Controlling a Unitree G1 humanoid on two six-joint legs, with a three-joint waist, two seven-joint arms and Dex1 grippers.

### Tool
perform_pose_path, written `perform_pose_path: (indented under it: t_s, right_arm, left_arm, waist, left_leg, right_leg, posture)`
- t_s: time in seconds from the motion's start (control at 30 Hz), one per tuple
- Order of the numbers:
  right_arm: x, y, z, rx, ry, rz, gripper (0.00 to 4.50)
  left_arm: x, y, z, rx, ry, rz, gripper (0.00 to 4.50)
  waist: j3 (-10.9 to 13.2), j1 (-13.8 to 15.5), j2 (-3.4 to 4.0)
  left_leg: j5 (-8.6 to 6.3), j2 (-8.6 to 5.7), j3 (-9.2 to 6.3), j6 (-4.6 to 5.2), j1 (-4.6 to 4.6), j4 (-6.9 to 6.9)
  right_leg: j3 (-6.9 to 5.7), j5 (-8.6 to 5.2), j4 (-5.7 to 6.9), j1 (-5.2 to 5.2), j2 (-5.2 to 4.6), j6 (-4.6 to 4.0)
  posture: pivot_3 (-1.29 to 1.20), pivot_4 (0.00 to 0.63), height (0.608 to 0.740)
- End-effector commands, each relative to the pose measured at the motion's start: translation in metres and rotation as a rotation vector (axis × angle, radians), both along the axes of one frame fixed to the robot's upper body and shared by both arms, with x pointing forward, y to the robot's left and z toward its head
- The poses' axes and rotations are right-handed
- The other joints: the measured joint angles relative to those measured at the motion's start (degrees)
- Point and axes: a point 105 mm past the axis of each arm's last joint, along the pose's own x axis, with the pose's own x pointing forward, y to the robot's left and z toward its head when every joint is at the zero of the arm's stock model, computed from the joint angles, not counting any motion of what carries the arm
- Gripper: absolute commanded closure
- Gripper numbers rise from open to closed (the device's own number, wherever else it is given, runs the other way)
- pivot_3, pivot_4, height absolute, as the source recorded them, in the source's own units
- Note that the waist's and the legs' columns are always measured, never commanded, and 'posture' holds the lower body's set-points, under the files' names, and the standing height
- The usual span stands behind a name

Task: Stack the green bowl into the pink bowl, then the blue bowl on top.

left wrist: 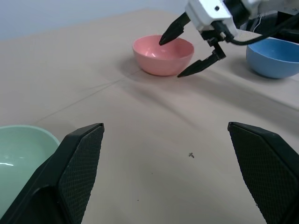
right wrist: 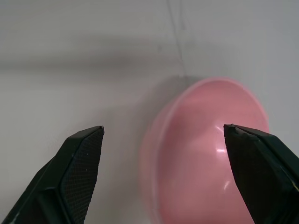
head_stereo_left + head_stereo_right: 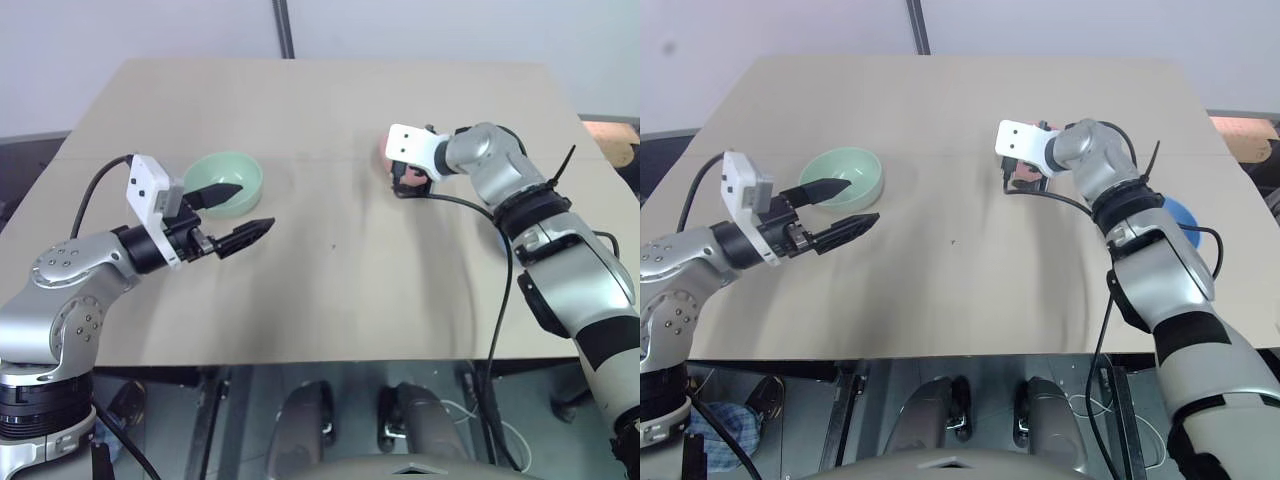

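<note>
Left gripper (image 3: 232,217) (fingers spread) hangs beside green bowl (image 3: 236,172).

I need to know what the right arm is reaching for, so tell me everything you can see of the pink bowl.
The pink bowl is a small, round, plain salmon-pink bowl of smooth, glossy plastic-like material. It stands upright and empty on the tan table, apart from the blue bowl and the green bowl. The right gripper hangs open at its rim, one finger over the inside, one outside. No contact shows.
</note>
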Motion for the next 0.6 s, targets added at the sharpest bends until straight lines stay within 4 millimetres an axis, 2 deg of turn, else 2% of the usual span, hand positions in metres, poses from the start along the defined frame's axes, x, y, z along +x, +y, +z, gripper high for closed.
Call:
perform_pose_path:
  t_s: [0.03, 0.23, 0.27, 0.43, 0.6]
  right_arm:
    - [0.002, 0.010, 0.016, -0.025, -0.054, 0.036, 1.41]
    - [0.000, 0.017, 0.010, -0.034, -0.032, 0.066, 4.35]
    - [0.000, 0.017, 0.010, -0.035, -0.029, 0.068, 4.47]
    - [-0.003, 0.018, 0.012, -0.033, -0.029, 0.099, 4.47]
    - [-0.038, 0.048, 0.028, 0.088, 0.051, 0.265, 4.47]
  left_arm:
    - [-0.005, -0.001, 0.011, 0.017, -0.051, -0.013, 0.00]
    - [-0.006, -0.002, 0.010, 0.021, -0.053, -0.008, 0.00]
    - [-0.006, -0.002, 0.010, 0.022, -0.052, -0.007, 0.00]
    - [-0.006, -0.002, 0.010, 0.023, -0.052, -0.008, 0.00]
    - [-0.007, -0.001, 0.009, 0.029, -0.050, -0.012, 0.00]
  waist:
    - [0.00, -0.06, 0.00]
    - [0.02, -0.53, 0.03]
    - [0.02, -0.62, 0.03]
    - [0.02, -1.00, 0.03]
    - [0.02, -1.13, 0.04]
  left_leg:
    - [0.00, 0.00, 0.00, 0.00, 0.00, 0.00]
    - [0.00, 0.00, -0.01, 0.00, 0.00, 0.00]
    - [0.00, 0.00, -0.01, 0.00, -0.01, 0.00]
    - [0.00, 0.00, -0.01, 0.00, 0.00, -0.02]
    - [0.00, 0.01, -0.02, 0.00, 0.00, -0.06]
  right_leg:
    - [0.00, 0.00, 0.00, 0.00, 0.00, 0.00]
    - [0.00, 0.00, 0.01, 0.00, -0.01, -0.01]
    - [0.00, 0.00, 0.01, -0.01, -0.02, -0.01]
    - [0.00, 0.00, 0.01, 0.00, -0.02, -0.01]
    - [0.00, 0.00, -0.01, 0.00, -0.02, 0.00]
  posture:
    - [0.00, 0.150, 0.739]
    - [0.00, 0.150, 0.739]
    - [0.00, 0.150, 0.739]
    - [0.00, 0.150, 0.739]
    - [0.00, 0.150, 0.739]
